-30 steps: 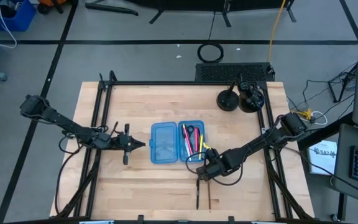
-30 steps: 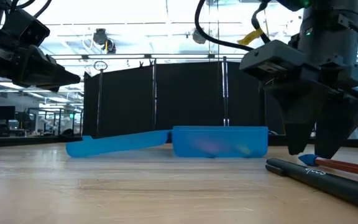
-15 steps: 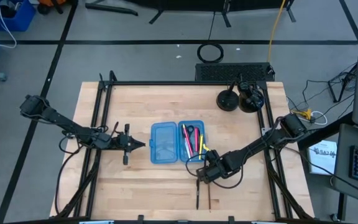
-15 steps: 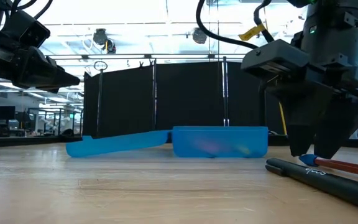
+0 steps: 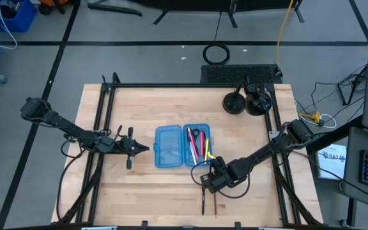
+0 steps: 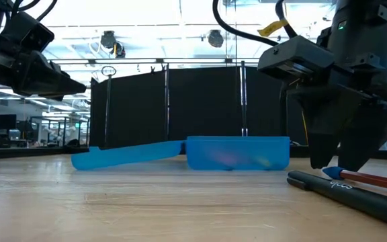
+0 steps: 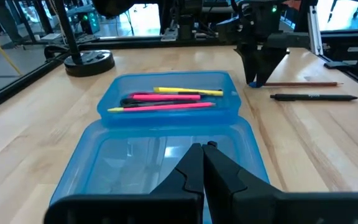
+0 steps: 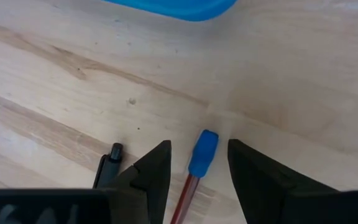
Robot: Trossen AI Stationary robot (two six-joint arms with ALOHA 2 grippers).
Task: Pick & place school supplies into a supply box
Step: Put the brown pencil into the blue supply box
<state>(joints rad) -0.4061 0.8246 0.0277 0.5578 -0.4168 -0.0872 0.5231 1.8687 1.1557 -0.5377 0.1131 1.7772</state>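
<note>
Straddling blue-capped pencil (image 8: pixel 202 153): right gripper (image 8: pixel 197 163) open | left gripper (image 7: pixel 202 163) closed | table: pen and pencil

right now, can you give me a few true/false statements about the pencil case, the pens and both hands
1. The right hand is open, straddling the blue-capped pencil. True.
2. The pencil case is closed. False: it lies open, both halves flat on the table.
3. A black pen lies on the table outside the case, beside the blue-capped pencil. True.
4. The left hand holds a pink pen. False: it is shut on nothing, beside the case's empty half.
5. The case holds no supplies. False: pink and yellow pens lie in one half.
</note>
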